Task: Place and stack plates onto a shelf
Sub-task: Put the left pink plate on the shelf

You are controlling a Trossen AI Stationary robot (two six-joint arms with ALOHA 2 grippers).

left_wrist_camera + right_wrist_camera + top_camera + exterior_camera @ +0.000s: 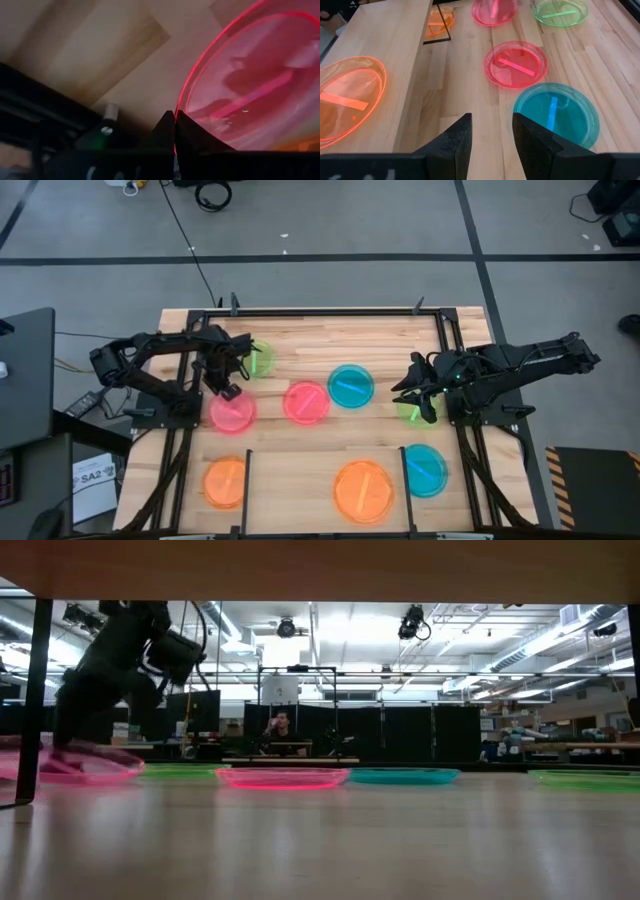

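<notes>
My left gripper (pixel 228 390) is shut on the far rim of a pink plate (pixel 232 412) at the table's left. Behind it lies a green plate (pixel 260 360). A second pink plate (pixel 306 402) and a cyan plate (pixel 350 385) lie flat mid-table. My right gripper (pixel 492 135) hangs open above the table's right side, over another green plate (pixel 410 410), touching nothing. The shelf (pixel 247 480), a raised wooden board on thin black end frames, stands at the near edge with an orange plate (pixel 362 490) inside its outline. My left gripper pinches the pink plate's rim (pixel 181 107) between its two shut fingers, at the plate's far side. The fingers come steeply from above. In the low view the plate (pixel 95 772) looks tipped, the held side raised and its near part low at the table.
Another orange plate (pixel 226 482) lies near left and a cyan plate (pixel 424 470) near right, beside the shelf. Thick black rails (pixel 455 350) run along both table sides. A person (pixel 280 728) sits far behind the table. Bare wood shows between the middle plates and the shelf.
</notes>
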